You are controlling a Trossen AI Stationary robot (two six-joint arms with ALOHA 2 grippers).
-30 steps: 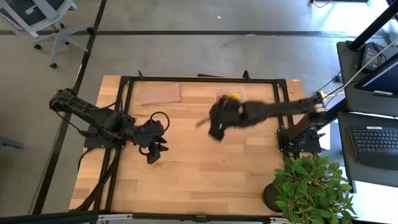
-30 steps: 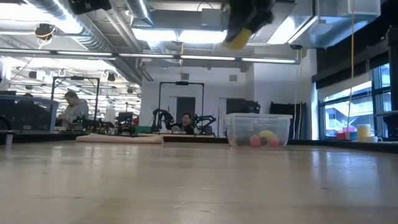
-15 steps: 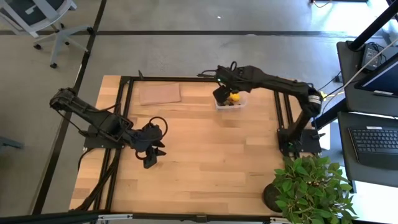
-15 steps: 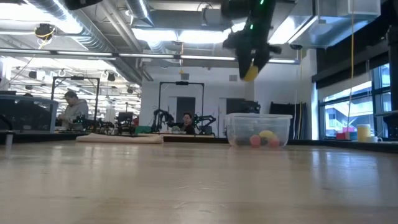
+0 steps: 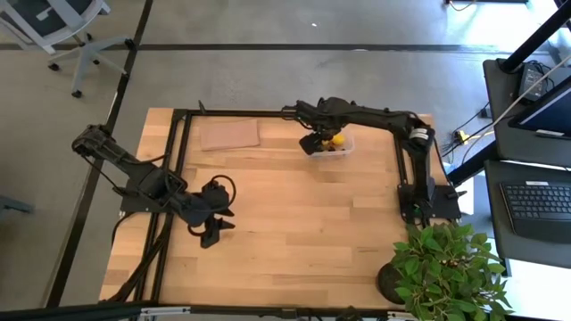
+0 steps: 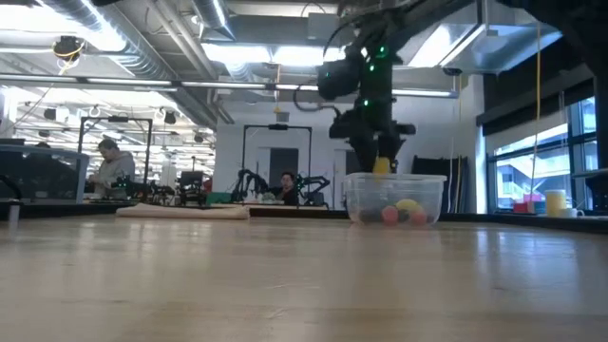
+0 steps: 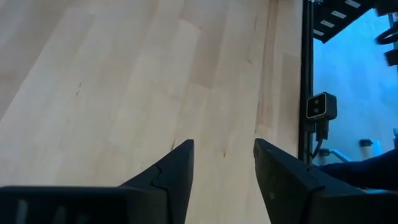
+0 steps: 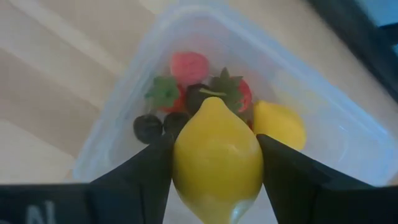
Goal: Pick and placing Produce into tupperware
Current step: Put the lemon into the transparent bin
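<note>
Right hand (image 8: 216,165) has a lemon (image 8: 217,157) pinched between its two dark fingers (image 8: 135,173), poised right over the clear tub (image 8: 118,121) on the pale wooden bench (image 8: 50,68). Down inside sit a second lemon (image 8: 280,124), red strawberries (image 8: 189,66) with green tops, and dark berries (image 8: 148,127) bunched together.

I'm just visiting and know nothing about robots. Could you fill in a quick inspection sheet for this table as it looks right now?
Surface: wooden table, bare in the middle.
Job's things: clear tub at the far edge, holding a lemon, strawberries and dark berries.
Clutter: flat brown sheet.
Grippers: right gripper over the tub, shut on a second lemon; left gripper open, empty, high over the table.
Cables: loops on both arms.
Surroundings: potted plant, a person far behind.
</note>
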